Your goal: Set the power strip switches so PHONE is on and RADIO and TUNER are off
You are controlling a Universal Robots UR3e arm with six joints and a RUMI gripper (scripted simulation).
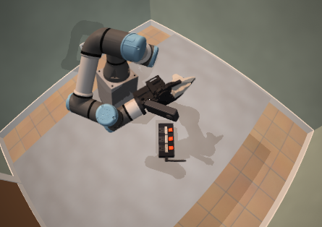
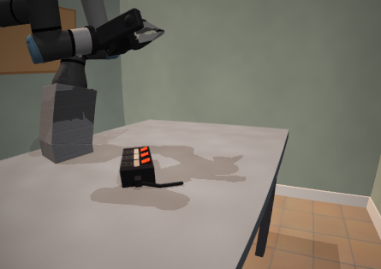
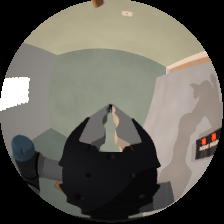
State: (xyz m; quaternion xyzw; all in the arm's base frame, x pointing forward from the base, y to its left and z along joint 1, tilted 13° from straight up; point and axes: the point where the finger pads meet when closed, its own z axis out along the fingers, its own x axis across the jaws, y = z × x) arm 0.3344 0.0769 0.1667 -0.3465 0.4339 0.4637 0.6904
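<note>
The black power strip (image 1: 162, 155) (image 2: 137, 175) lies the right way up on the table, with three orange-red switches, a row of white labels and a row of sockets on top. It shows partly at the right edge of the wrist view. The labels and the switch positions are too small to read. A short black cord (image 1: 176, 160) (image 2: 163, 185) comes out of its near end. My gripper (image 1: 194, 79) (image 2: 163, 31) (image 3: 110, 104) is shut and empty, its tips together. It is high above the table, well away from the strip, and points sideways.
The grey table (image 1: 98, 181) (image 2: 82, 231) carries the arm's block-shaped base (image 1: 114, 95) (image 2: 73, 124), behind the strip. The table's right edge is beyond the cord in the exterior view. Shadows of the arm fall around the strip.
</note>
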